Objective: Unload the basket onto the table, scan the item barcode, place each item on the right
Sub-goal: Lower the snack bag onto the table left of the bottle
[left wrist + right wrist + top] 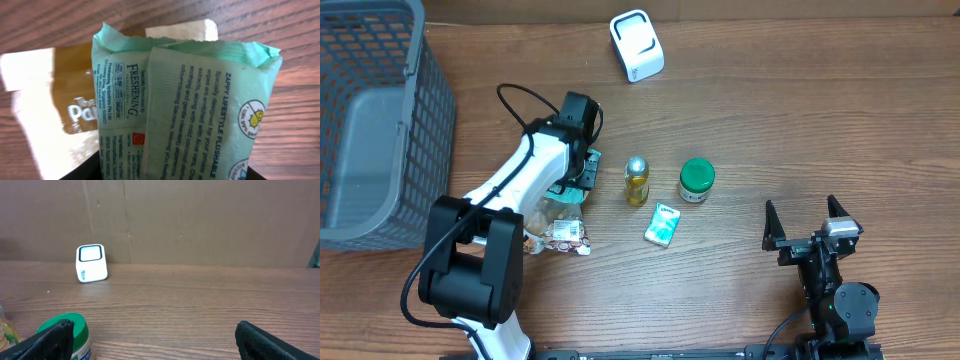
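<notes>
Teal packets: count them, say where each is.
2. One teal packet lies near the green-lidded jar; the other teal packet is at the left end effector. The arm may hide more.

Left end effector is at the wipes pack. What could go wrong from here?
1. The gold packet lies right against the wipes pack, so the left end effector may pinch both or drag the packet along.
2. No barcode shows on the pack's visible face, so it might reach the scanner facing the wrong way.
3. The bottle stands close by and could be knocked on the way there.
</notes>
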You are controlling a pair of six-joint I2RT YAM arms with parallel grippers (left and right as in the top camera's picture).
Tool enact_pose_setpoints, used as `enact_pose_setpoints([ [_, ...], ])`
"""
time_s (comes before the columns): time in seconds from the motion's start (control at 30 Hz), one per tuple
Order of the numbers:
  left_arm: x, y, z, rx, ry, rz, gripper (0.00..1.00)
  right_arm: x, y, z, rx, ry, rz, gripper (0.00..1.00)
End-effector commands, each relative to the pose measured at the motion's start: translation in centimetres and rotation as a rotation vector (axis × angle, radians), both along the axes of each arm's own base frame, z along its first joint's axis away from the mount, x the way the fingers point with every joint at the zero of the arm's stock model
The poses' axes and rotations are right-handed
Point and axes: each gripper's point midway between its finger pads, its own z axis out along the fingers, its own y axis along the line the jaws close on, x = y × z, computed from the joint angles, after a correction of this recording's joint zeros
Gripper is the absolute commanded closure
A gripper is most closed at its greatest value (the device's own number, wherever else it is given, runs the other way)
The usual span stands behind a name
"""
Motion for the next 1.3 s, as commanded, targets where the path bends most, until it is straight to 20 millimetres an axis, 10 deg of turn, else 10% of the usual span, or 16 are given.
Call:
enact_pose_setpoints([
  [0.0, 1.5, 0.0, 3.2, -0.020, -0.073, 0.046, 0.53, 0.0, -0.1, -0.3, -0.005, 0.000, -0.007, 0.00],
  [0.3, -3.7, 3.5, 7.7, 0.081, -0.025, 0.281, 0.52, 0.0, -0.1, -0.3, -0.005, 0.000, -0.007, 0.00],
  [0.67, -7.9, 6.8, 3.9, 0.203, 0.088, 0.372, 0.48, 0.0, -0.1, -0.3, -0.005, 0.000, -0.007, 0.00],
  [1.0, -8.4, 5.8, 1.7, 0.101, 0.118, 0.375, 0.20, 0.0, -0.1, -0.3, -0.005, 0.000, -0.007, 0.00],
  [1.27, -6.3, 5.5, 4.3, 0.073, 0.053, 0.359, 0.18, 0.0, -0.1, -0.3, -0.005, 0.000, -0.007, 0.00],
])
